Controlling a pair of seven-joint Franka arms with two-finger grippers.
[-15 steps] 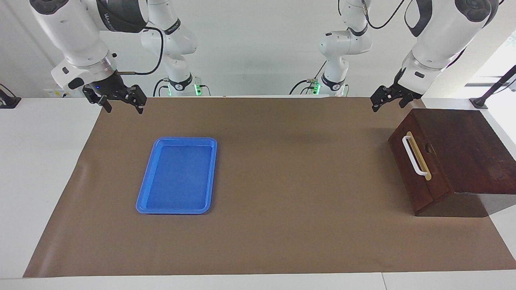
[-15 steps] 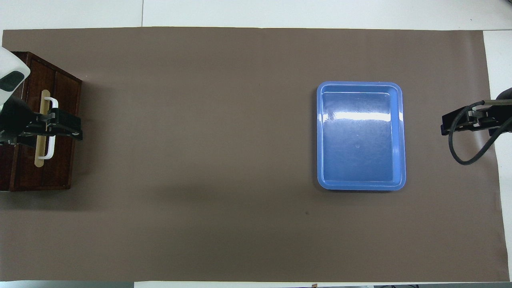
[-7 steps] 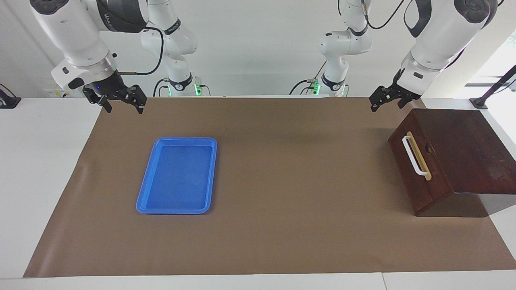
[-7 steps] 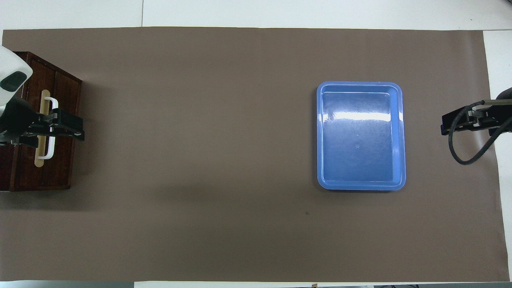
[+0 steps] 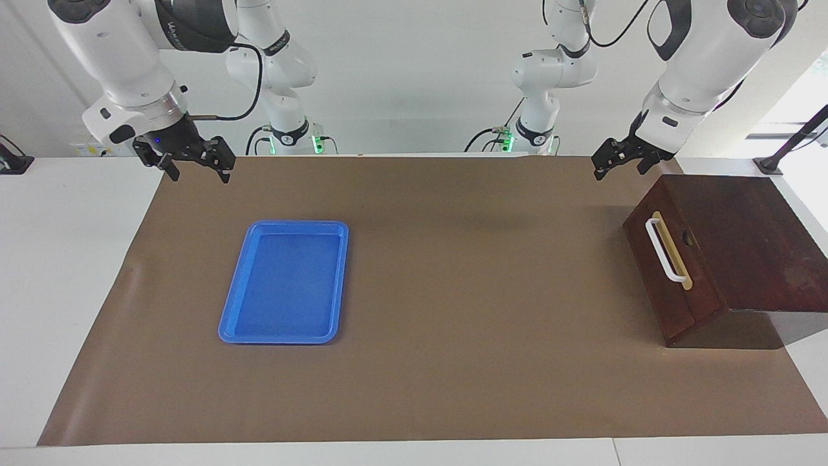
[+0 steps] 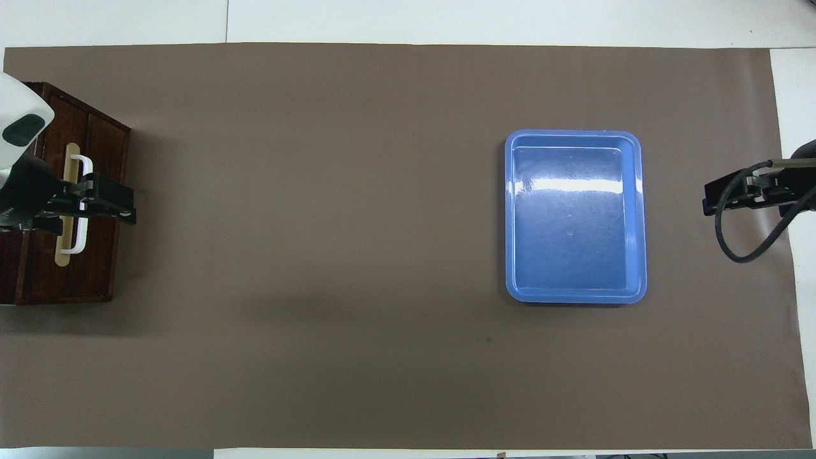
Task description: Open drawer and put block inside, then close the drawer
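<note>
Both sets of fingers are standing open and empty: the left gripper point(image 5: 618, 165) is hanging over the mat point(image 5: 453, 272) just beside the closed drawer point(image 5: 669, 268), the right gripper point(image 5: 191, 162) waiting near the tray point(image 5: 239, 333). No block is showing.

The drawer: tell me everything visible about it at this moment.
The drawer is the dark reddish-brown wooden front of a box cabinet at the left arm's end of the table. It is shut, its front about flush with the cabinet. A white bar handle sits on a tan strip. The cabinet rests on the brown mat. Nothing touches the drawer; the left gripper hangs above, apart from it.
</note>
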